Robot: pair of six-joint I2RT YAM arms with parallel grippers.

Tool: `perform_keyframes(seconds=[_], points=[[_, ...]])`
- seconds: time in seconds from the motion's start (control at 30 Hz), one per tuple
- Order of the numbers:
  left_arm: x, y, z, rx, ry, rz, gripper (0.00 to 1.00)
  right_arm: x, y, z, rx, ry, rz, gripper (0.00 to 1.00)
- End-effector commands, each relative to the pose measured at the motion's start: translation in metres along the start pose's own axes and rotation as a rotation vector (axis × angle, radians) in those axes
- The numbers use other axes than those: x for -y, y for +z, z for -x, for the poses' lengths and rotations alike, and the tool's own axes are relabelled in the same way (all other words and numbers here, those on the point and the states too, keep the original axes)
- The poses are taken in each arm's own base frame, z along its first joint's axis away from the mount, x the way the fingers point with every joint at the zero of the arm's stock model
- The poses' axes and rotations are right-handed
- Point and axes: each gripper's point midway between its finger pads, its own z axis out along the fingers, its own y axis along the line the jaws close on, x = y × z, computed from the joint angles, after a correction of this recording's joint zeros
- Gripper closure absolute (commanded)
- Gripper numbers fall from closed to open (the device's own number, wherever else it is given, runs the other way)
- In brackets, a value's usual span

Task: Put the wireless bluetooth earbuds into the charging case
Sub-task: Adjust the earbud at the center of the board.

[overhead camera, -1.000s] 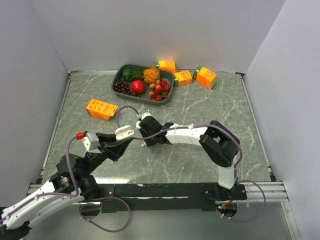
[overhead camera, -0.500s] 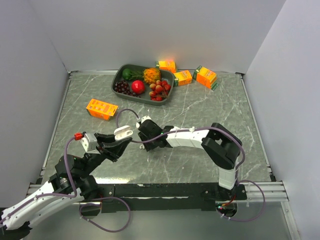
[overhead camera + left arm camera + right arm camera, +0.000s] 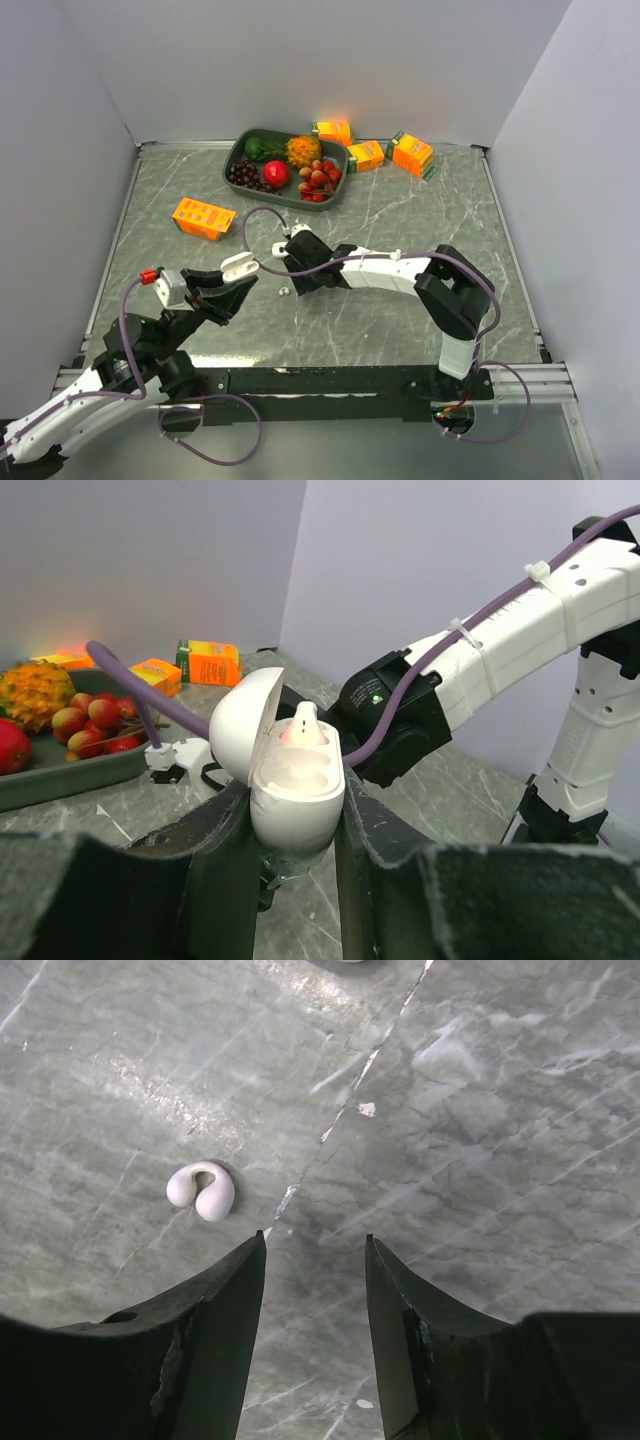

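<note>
Drawn back from the charging case [image 3: 295,795] that my left gripper [image 3: 293,812] clamps open with one seated earbud [image 3: 303,725], my right gripper [image 3: 313,1245] hangs jaws apart above the table [image 3: 480,1110], the loose earbud [image 3: 201,1190] lying right of the case, just outside my fingers [image 3: 225,1290], its stem seemingly curled sideways.

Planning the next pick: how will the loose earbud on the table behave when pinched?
The earbud looks glossy and rounded, so it may slip from a pinch. It is tiny beside the right gripper, so probably very light and easily nudged across the smooth table.
</note>
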Motion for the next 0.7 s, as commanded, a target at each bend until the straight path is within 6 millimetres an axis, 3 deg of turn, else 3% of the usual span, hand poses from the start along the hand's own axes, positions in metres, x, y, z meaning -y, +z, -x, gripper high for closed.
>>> perform_keyframes(seconds=[0.0,0.2,0.3,0.67], points=[[-0.009,-0.007,0.013,0.038,-0.003,0.051,0.99,-0.005,-0.025,0.04,0.097,0.008,0.043,0.48],[-0.022,-0.021,0.028,0.101,-0.015,0.118,0.99,-0.017,-0.028,0.049,0.116,-0.029,0.131,0.48],[-0.027,-0.037,0.051,0.192,-0.03,0.141,0.99,-0.032,-0.029,0.051,0.111,-0.069,0.208,0.49],[-0.046,-0.06,0.065,0.206,-0.031,0.242,0.99,-0.043,-0.011,0.06,0.098,-0.155,0.248,0.51]])
